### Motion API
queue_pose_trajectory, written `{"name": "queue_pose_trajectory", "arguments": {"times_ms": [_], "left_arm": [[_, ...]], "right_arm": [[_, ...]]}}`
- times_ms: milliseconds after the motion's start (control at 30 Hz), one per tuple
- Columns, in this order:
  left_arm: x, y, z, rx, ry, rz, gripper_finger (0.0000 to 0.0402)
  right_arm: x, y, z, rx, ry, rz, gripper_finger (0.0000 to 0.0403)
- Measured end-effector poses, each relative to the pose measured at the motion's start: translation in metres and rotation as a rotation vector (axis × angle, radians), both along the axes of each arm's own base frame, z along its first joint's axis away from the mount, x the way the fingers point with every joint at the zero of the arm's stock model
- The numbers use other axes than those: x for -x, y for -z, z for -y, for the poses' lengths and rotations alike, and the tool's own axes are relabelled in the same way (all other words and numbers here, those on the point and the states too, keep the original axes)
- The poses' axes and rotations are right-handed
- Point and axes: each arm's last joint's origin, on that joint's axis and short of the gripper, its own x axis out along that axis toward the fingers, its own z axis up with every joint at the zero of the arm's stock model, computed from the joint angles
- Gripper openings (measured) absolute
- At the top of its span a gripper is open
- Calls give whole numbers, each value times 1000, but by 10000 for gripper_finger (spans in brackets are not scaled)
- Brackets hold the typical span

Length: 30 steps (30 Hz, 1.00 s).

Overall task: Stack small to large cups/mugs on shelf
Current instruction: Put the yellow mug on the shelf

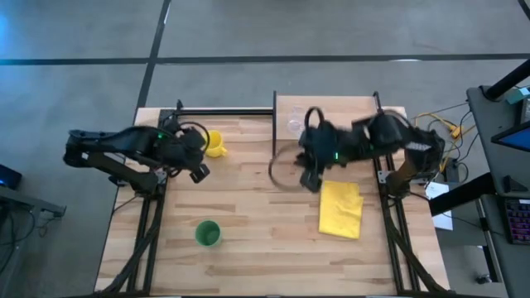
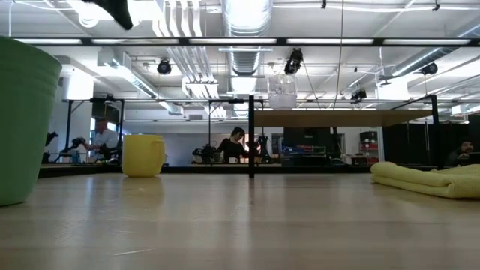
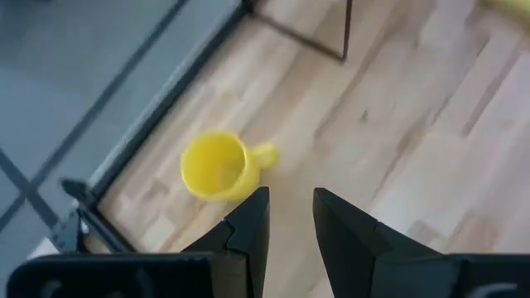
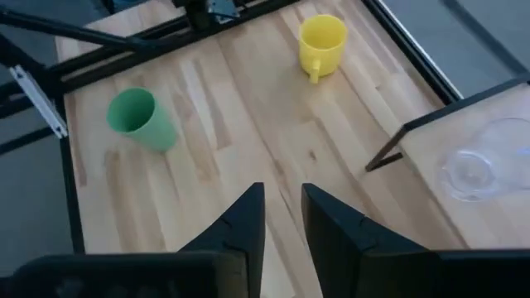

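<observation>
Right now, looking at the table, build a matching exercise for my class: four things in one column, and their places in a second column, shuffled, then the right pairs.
Things:
1. clear cup
2. yellow mug
3. green cup
4. yellow cloth

Places:
A. on the tabletop beside the left gripper
B. on the raised shelf
C. alone at the table's near left part
D. lying flat just in front of the right gripper

Pairs: 1-B, 2-A, 3-C, 4-D
</observation>
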Motion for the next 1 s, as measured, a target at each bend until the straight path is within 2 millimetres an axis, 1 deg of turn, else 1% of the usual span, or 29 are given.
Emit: {"name": "queue_pose_trajectory", "arguments": {"times_ms": [100,167,267,367,467,533,633,667,800,900,1000], "left_arm": [[0,22,-5,7,-23,-52,82],[-1,36,-10,34,-31,-67,82],[-3,57,-22,74,17,-59,82],[-5,69,-40,5,71,-51,82],[-5,71,-65,-50,90,-49,82],[-4,74,-82,12,138,-28,82],[-3,81,-106,156,225,62,82],[-2,83,-114,180,237,84,82],[1,95,-143,204,179,67,82],[4,105,-152,230,193,-19,82],[5,118,-153,257,294,-133,82]], "right_arm": [[-3,5,-24,18,-22,4,75],[-5,8,-37,4,-26,13,72],[-7,10,-52,-8,-47,26,68],[-8,13,-61,-6,-70,22,68],[-7,14,-64,-23,-62,23,68],[-7,14,-64,-37,-47,26,67],[-7,14,-64,-42,-41,27,69],[-7,14,-64,-42,-41,27,70],[-8,15,-65,-60,-21,29,69],[-10,16,-66,-69,-9,25,68],[-11,18,-67,-68,-10,21,70]]}}
